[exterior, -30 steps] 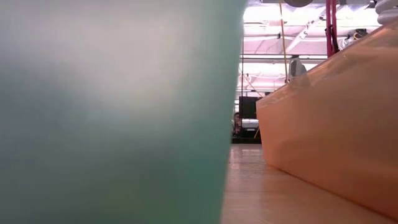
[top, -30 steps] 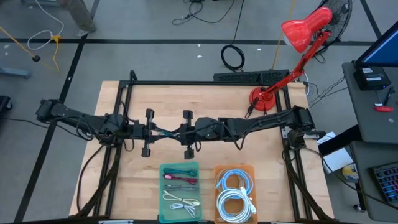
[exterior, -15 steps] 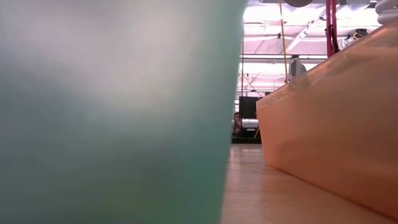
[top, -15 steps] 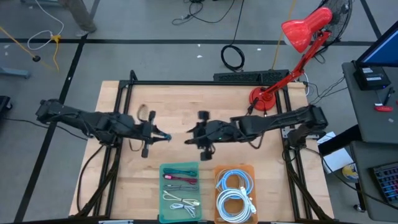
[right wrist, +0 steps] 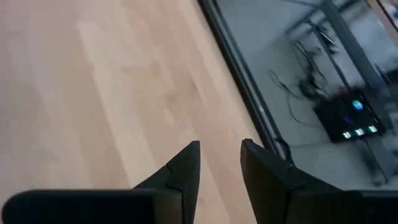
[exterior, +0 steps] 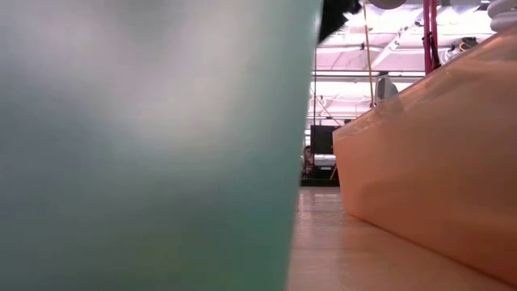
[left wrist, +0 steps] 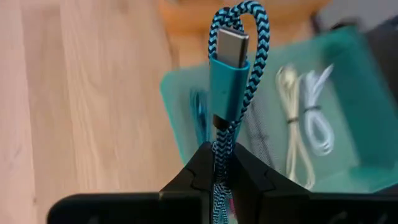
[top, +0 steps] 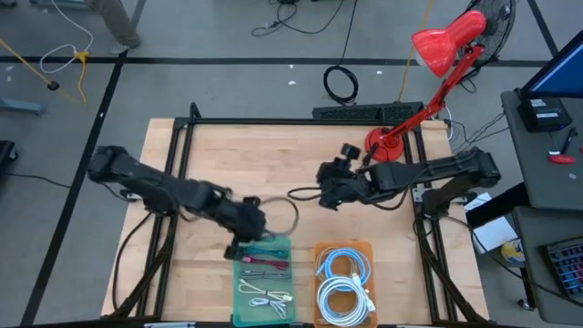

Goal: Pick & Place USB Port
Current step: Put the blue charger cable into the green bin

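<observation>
Since parting, left gripper (left wrist: 219,163), clamped on the teal cable (left wrist: 228,74), reaches the green tray (top: 263,281); right gripper (right wrist: 219,163), jaws apart, moves away; next, release over it

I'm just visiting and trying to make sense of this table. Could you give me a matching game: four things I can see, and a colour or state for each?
Things:
1. braided cable
2. left gripper
3. right gripper
4. desk lamp

States:
A. red
B. fingers apart, holding nothing
C. teal and black, pinched upright
D. shut on the cable, near the green tray

Pairs: 1-C, 2-D, 3-B, 4-A
</observation>
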